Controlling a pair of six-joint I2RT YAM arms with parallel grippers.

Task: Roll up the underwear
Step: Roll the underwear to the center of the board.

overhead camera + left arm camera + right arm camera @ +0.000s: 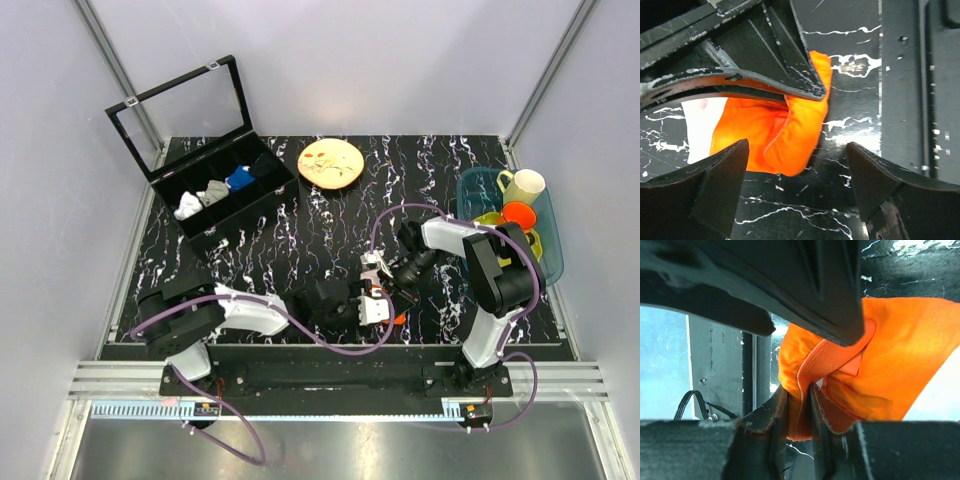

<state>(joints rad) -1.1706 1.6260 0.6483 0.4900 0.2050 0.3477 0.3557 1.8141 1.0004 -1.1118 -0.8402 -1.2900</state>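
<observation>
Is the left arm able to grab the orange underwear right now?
Probably yes. The left gripper is open with the underwear lying just ahead between its fingers, nothing blocking. The right gripper only pinches one edge.

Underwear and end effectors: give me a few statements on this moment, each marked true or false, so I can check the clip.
1. The right end effector pinches a fold of the underwear. True.
2. The left end effector is clamped on the fabric. False: its jaws stand wide open, with the fabric between them.
3. The plate is inside the box. False: it lies on the table beside the box.
4. The box stands open. True.
</observation>
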